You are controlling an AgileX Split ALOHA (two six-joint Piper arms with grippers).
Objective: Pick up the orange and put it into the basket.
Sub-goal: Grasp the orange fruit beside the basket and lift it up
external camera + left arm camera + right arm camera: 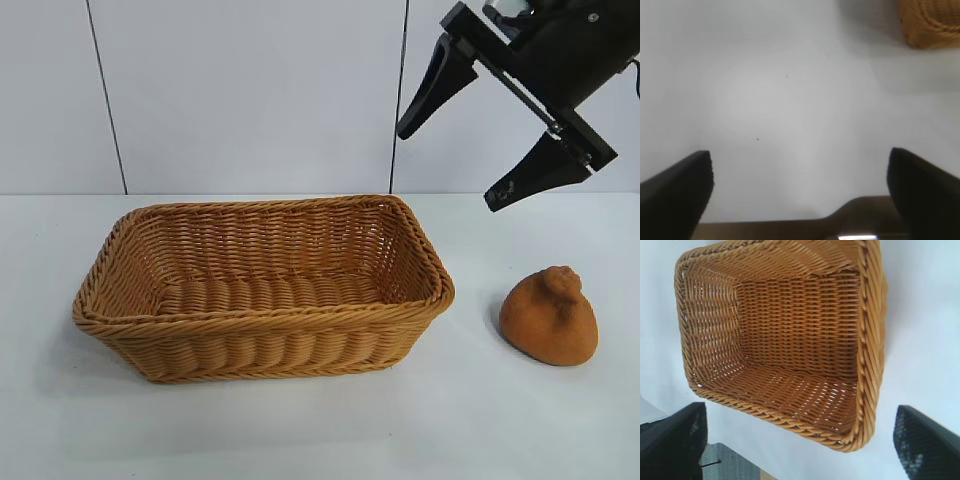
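The orange (550, 316), a rough orange-brown lump with a knob on top, sits on the white table at the right, apart from the basket. The wicker basket (150, 240) stands in the middle and holds nothing. My right gripper (450, 165) hangs open and empty high above the table, behind and above the orange and over the basket's right end. Its wrist view looks down into the basket (867, 340); the orange is out of that view. My left gripper (800, 165) is open over bare table, with a basket corner (930, 25) far off.
The white table (300, 430) runs to a pale panelled wall behind. A brown edge (790, 230) shows below the left gripper.
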